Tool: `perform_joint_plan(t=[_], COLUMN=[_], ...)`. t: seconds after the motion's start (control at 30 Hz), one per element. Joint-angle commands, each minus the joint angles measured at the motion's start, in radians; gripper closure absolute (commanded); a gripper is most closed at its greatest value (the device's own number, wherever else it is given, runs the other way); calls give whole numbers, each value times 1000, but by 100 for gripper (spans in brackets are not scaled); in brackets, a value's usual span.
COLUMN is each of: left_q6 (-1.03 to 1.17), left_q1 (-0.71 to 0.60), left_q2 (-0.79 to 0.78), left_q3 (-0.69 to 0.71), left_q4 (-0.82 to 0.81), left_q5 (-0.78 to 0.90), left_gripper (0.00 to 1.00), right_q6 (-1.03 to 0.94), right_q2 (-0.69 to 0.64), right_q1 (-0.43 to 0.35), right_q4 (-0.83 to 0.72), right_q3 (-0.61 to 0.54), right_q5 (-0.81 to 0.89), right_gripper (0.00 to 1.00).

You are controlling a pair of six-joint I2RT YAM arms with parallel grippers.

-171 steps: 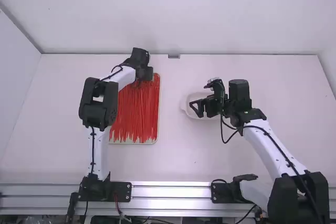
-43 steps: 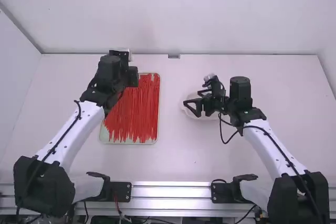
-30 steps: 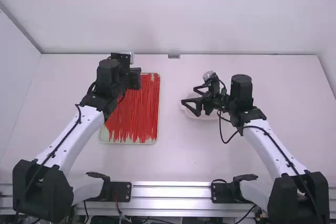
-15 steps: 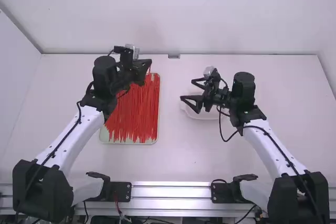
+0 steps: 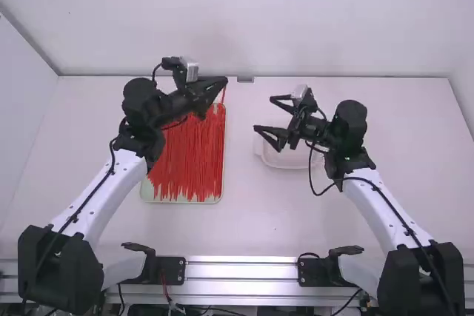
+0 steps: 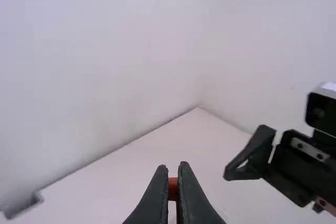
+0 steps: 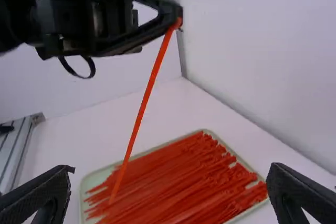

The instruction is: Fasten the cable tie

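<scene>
Cable tie (image 7: 146, 98) (red) in left jaws

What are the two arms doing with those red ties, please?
The left gripper is shut on one red cable tie, held by one end so it hangs down toward the tray of ties. The right gripper is open, near the white container, facing the left gripper. The tie is not yet looped.

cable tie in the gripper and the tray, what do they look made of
The cable tie looks like flexible plastic, matte red: a thin strip hanging nearly straight with a slight bend. The tray is probably plastic: pale smooth rim, rounded corners.
</scene>
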Motion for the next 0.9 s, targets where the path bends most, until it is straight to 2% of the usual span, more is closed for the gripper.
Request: perform_joint_plan(t=[0.0, 0.3, 0.43, 0.57, 0.63, 0.7, 0.87], left_q6=[-39, -190, -269, -406, -429, -471, -489], left_q1=[-8, -8, -8, -6, -10, -15, -15], left_q2=[-25, 10, 46, 93, 101, 116, 123], left_q3=[-7, -7, -7, -7, -7, -7, -7], left_q4=[33, 221, 349, 549, 576, 626, 630], left_q5=[82, 125, 179, 223, 224, 223, 223], left_gripper=[98, 98, 98, 98, 98, 98, 98], right_q6=[77, 112, 113, 113, 112, 113, 166], right_q2=[9, 9, 9, 14, 18, 35, 77], right_q1=[11, 109, 166, 225, 234, 246, 243], right_q4=[27, 130, 171, 209, 221, 257, 359], right_q3=[34, 34, 34, 34, 34, 34, 34], right_q5=[50, 193, 269, 328, 335, 335, 325], right_gripper=[0, 0, 0, 2, 2, 7, 20])
